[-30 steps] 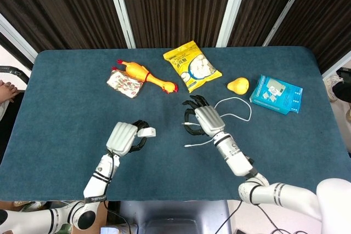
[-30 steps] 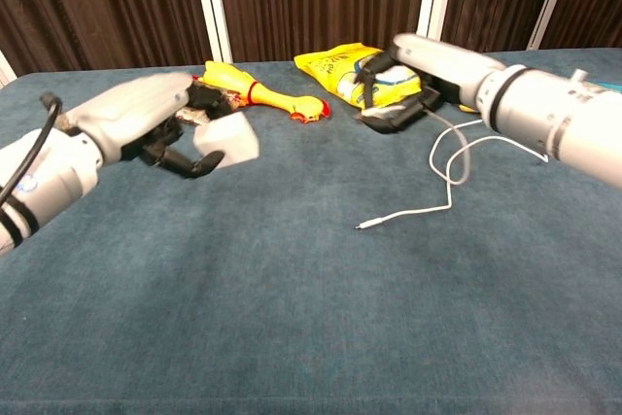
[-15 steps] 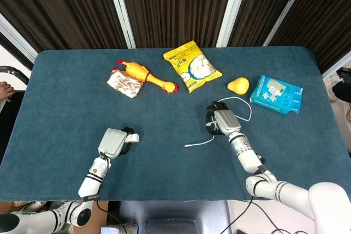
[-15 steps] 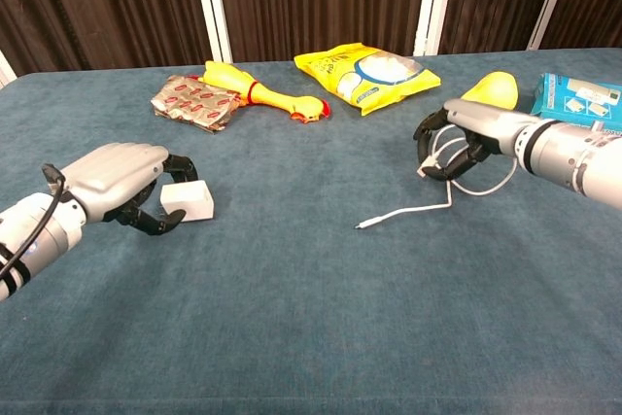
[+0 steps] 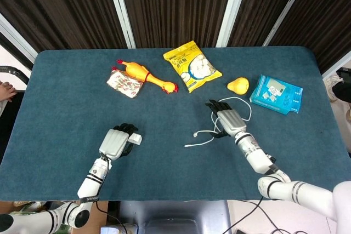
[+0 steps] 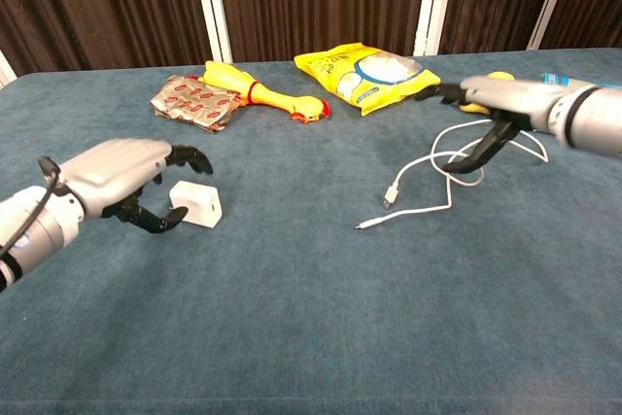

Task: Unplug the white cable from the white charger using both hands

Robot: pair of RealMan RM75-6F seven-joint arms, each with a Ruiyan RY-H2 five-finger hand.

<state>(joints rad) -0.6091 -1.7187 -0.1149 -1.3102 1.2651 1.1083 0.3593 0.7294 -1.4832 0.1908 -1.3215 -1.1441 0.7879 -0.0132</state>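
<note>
Unplugging is done: the left hand (image 6: pixel 126 177) has released the small white cube charger (image 6: pixel 195 204), the right hand (image 6: pixel 486 109) has spread open above the loose white cable (image 6: pixel 428 203).

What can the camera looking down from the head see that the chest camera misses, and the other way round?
Only the head view shows the whole blue box. Only the chest view shows the gap between the left hand and the white charger, which lies on the cloth. Both show the right hand, the white cable, the rubber chicken and the yellow bag.
</note>
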